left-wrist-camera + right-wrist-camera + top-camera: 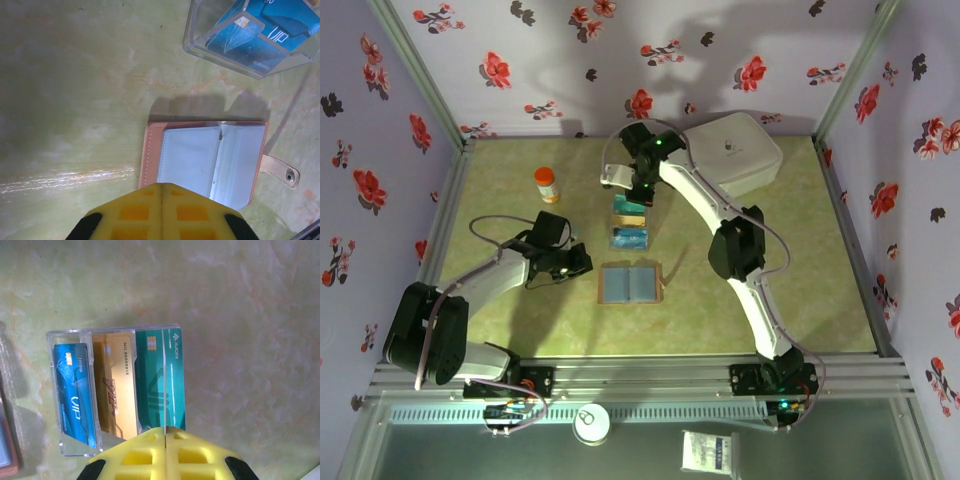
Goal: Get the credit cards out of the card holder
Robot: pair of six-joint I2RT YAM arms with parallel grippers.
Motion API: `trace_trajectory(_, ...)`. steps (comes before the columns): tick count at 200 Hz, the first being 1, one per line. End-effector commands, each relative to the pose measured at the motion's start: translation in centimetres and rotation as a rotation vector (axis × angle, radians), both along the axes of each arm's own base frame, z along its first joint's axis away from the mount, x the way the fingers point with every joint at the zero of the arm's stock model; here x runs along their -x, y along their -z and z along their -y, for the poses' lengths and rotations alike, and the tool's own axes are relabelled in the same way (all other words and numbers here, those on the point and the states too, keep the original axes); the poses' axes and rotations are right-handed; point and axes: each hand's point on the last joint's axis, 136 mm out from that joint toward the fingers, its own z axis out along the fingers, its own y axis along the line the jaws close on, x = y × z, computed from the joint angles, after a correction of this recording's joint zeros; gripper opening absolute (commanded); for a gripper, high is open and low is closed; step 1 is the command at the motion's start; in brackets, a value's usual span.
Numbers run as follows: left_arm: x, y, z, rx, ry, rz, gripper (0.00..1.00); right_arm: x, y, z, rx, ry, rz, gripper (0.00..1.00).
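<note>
The small brown leather-like bifold card holder (630, 283) is lying open on the green counter (800, 280). Its long axis is running from 9 to 3 o'clock, and its blue-grey pockets are looking empty. It is sitting near the left end effector (577, 262), at 4 o'clock from it, so the left arm is nearer. The yellow fingers (130, 215) of that end effector are pressing together on nothing. The right end effector (642, 192), its fingers also together, is hovering over the clear plastic tray (115, 329), which is holding the blue, gold and teal credit cards (155, 385).
</note>
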Motion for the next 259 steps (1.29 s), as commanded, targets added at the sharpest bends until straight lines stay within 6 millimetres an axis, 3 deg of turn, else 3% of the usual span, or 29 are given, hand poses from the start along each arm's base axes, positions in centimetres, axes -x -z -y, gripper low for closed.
trace_trajectory(1,0.1,0.7,-0.1,0.002,0.019,-0.015,0.03,-1.0,1.0,0.0,0.017,-0.014,0.018,0.0)
trace_trajectory(21,-0.1,0.9,0.1,0.01,0.024,-0.021,0.03,-1.2,1.4,0.0,0.023,-0.014,0.022,0.02)
trace_trajectory(42,-0.3,1.1,0.2,0.011,0.028,-0.024,0.04,-1.7,0.9,0.0,0.022,0.005,0.045,0.19)
trace_trajectory(53,-0.3,1.0,0.2,0.013,0.029,-0.025,0.03,-1.8,0.3,0.2,0.02,0.016,0.061,0.23)
trace_trajectory(109,-1.0,0.1,0.6,0.033,0.026,-0.002,0.04,-0.9,-3.6,0.9,-0.046,0.144,0.066,0.26)
trace_trajectory(171,-1.0,0.5,1.6,0.084,0.037,-0.027,0.03,0.7,-4.2,1.3,-0.24,0.5,-0.024,0.29)
trace_trajectory(197,-0.7,0.6,1.9,0.094,0.043,-0.035,0.03,2.0,-4.1,1.4,-0.372,0.711,-0.115,0.27)
trace_trajectory(259,0.9,1.9,2.3,0.084,0.07,-0.07,0.01,9.1,-0.3,-0.7,-0.534,1.021,-0.456,0.21)
